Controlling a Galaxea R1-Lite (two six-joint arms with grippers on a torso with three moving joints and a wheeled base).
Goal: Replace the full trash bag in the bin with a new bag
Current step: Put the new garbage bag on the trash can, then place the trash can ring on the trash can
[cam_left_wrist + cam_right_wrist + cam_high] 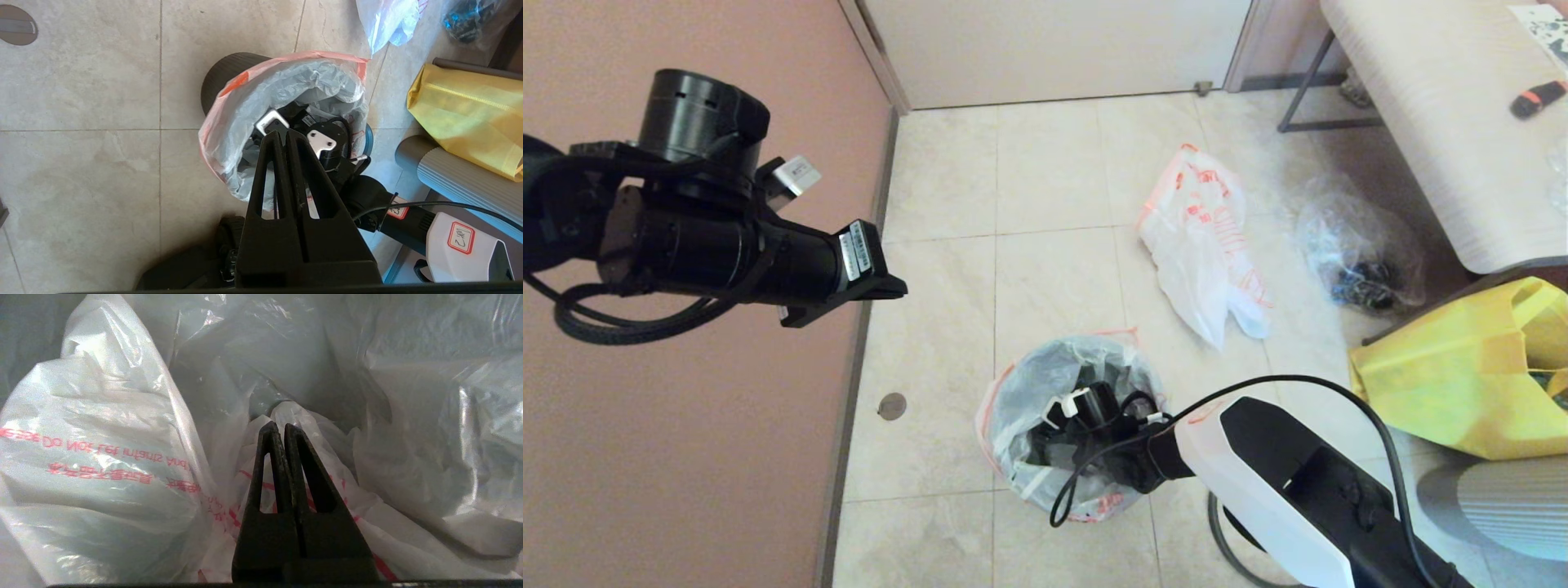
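**Right gripper down inside the lined bin, left arm raised**

- The bin [222, 75] stands on the tiled floor [1054, 163], near the wall. Only a strip of its black ribbed side shows in the left wrist view; the rest is covered by plastic.
- The new bag [1021, 392] sits in the bin as a liner. Its pink-orange edge is folded out over the rim, and the translucent white film sags in loose folds inside.
- The right gripper [279, 426] reaches down into the bin's mouth. Its jaws are pressed together with no gap, and the tips sit among crumpled white plastic with red print. Whether film is pinched between them cannot be told.
- The left gripper [284, 134] is held high on the robot's left, above and to the side of the bin. Its jaws are closed on nothing.
- The full trash bag [1201, 245] lies on the floor beyond the bin, well apart from it. It is white with dense orange print.
- Just right of the full trash bag lies a clear crinkled bag [1356, 253] of dark items.
- A yellow fabric bag [1454, 367] sits nearer, to the right of the bin.
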